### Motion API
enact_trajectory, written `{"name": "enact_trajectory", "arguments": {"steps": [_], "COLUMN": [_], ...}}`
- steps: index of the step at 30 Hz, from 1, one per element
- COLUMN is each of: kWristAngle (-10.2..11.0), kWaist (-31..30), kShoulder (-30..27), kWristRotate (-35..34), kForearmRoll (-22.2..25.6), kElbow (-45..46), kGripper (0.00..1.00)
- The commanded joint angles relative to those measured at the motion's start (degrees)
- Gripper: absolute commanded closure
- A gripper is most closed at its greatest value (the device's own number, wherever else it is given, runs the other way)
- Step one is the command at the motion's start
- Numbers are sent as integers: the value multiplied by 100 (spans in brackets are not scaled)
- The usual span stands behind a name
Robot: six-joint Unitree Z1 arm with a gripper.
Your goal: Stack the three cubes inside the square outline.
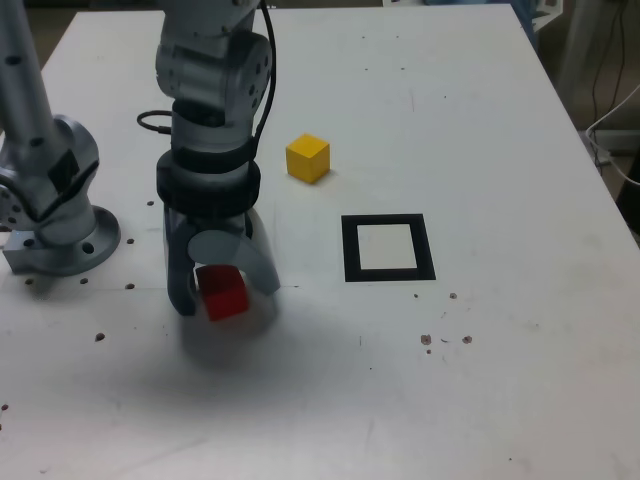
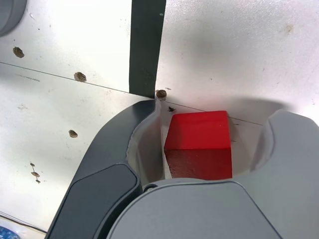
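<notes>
Apparently my gripper [image 2: 219,113] stands open around the red cube [image 2: 198,142]; closing off-centre, one jaw nearer, could twist it.

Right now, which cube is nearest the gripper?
The red cube: it sits between the gripper's fingers, while the yellow cube lies well clear of them.

Arm bent down, gripper [image 1: 222,300] pts dwn, jaws part-open.
</notes>
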Motion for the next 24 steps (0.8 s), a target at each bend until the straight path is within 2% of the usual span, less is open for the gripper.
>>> {"name": "enact_trajectory", "arguments": {"steps": [1,6,16,19,24], "kWristAngle": [-8,-8,29,158,582], "kWaist": [-9,-10,-10,-10,6], "kShoulder": [-9,-19,-29,-32,10], "kWristRotate": [-2,34,82,107,150], "kForearmRoll": [-6,3,51,69,265], "kElbow": [0,-21,-95,-213,-696], "kGripper": [68,78,85,85,86]}}
